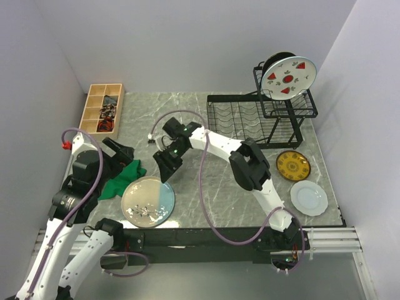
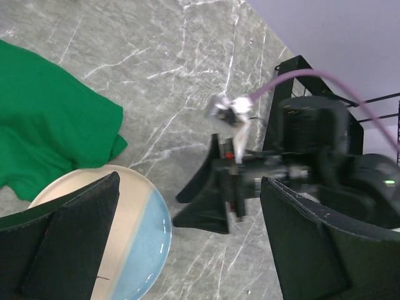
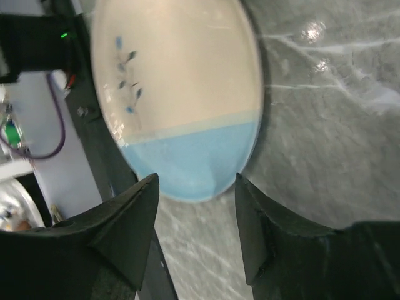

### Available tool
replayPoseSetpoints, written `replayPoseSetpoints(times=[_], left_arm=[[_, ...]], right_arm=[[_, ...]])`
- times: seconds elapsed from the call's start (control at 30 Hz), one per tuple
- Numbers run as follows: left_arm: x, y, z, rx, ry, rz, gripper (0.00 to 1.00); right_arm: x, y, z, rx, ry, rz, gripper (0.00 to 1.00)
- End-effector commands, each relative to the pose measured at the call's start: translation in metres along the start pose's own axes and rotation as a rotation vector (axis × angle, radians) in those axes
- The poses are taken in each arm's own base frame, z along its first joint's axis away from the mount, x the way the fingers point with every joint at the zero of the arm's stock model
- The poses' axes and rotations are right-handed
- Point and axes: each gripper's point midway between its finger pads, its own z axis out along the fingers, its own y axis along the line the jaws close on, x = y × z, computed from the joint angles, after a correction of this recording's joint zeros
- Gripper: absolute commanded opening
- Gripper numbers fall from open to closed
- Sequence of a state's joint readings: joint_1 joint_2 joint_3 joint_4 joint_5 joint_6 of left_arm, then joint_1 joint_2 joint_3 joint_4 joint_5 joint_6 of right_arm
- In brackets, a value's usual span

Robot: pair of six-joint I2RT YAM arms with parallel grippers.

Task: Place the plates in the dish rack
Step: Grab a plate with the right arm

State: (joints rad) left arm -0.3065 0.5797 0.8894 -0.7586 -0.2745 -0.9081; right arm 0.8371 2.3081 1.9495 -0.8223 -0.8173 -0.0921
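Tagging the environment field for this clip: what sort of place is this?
Probably a robotics lab test cell, not a real kitchen: marble-look table boxed in by plain partition walls, aluminium mounting rail along its near edge, dish rack staged on top.

Marble table (image 1: 225, 201): 3 plates (image 1: 148, 201), cloth (image 1: 122, 179), rack (image 1: 250, 119)

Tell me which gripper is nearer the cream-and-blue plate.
Right. The right gripper hangs at the far rim of the cream-and-blue plate, jaws apart. The left gripper is farther off, by the green cloth.
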Motion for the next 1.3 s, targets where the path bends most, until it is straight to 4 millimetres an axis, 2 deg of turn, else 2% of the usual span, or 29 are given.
replayPoseSetpoints(times=[0.0,0.2,0.33,0.43,0.47,0.57,0.67,0.73,0.77,0.83,0.87,0.97,1.0,1.1,1.17,1.2,1.23,1.27], left_arm=[[0.000,0.007,-0.003,-0.018,-0.009,-0.011,0.99],[0.000,0.005,-0.004,-0.013,-0.003,-0.004,1.00],[-0.003,0.004,-0.006,-0.003,-0.013,0.005,0.99],[-0.002,-0.001,-0.005,0.028,-0.015,0.016,0.99],[0.000,-0.001,-0.004,0.035,-0.009,0.023,0.99],[0.002,-0.008,0.001,0.077,-0.006,0.055,0.99],[0.000,-0.021,0.003,0.159,-0.026,0.108,1.00],[-0.009,-0.036,0.001,0.241,-0.079,0.137,1.00],[-0.003,-0.038,0.004,0.279,-0.071,0.202,0.99],[-0.008,-0.054,0.005,0.368,-0.114,0.257,0.99],[-0.002,-0.052,0.012,0.381,-0.109,0.327,0.99],[0.008,-0.066,0.024,0.469,-0.094,0.455,0.99],[0.017,-0.073,0.024,0.522,-0.059,0.489,1.00],[0.031,-0.087,0.036,0.630,-0.028,0.574,0.99],[0.049,-0.087,0.046,0.689,0.041,0.590,1.00],[0.045,-0.095,0.048,0.731,0.024,0.590,1.00],[0.056,-0.091,0.057,0.768,0.107,0.583,0.99],[0.059,-0.092,0.061,0.787,0.146,0.561,1.00]], right_arm=[[-0.003,-0.019,0.024,0.106,-0.024,0.085,0.57],[0.014,-0.033,0.052,0.187,0.027,0.119,0.52],[0.023,-0.045,0.058,0.237,0.038,0.155,0.47],[0.029,-0.052,0.059,0.269,0.045,0.157,0.32],[0.029,-0.054,0.060,0.274,0.048,0.157,0.21],[0.028,-0.059,0.057,0.301,0.049,0.145,0.00],[0.016,-0.062,0.038,0.302,0.018,0.131,0.00],[0.008,-0.067,0.015,0.260,-0.027,0.136,0.00],[0.002,-0.061,0.000,0.246,-0.055,0.100,0.00],[-0.003,-0.062,-0.026,0.217,-0.093,0.058,0.00],[-0.007,-0.056,-0.043,0.226,-0.111,-0.017,0.00],[-0.004,-0.048,-0.073,0.272,-0.122,-0.125,0.00],[-0.004,-0.047,-0.081,0.289,-0.130,-0.144,0.00],[-0.003,-0.054,-0.111,0.380,-0.170,-0.176,0.00],[-0.001,-0.064,-0.132,0.435,-0.201,-0.178,0.00],[0.001,-0.067,-0.138,0.452,-0.208,-0.180,0.00],[0.000,-0.071,-0.144,0.467,-0.220,-0.190,0.00],[0.004,-0.072,-0.150,0.481,-0.227,-0.201,0.00]])
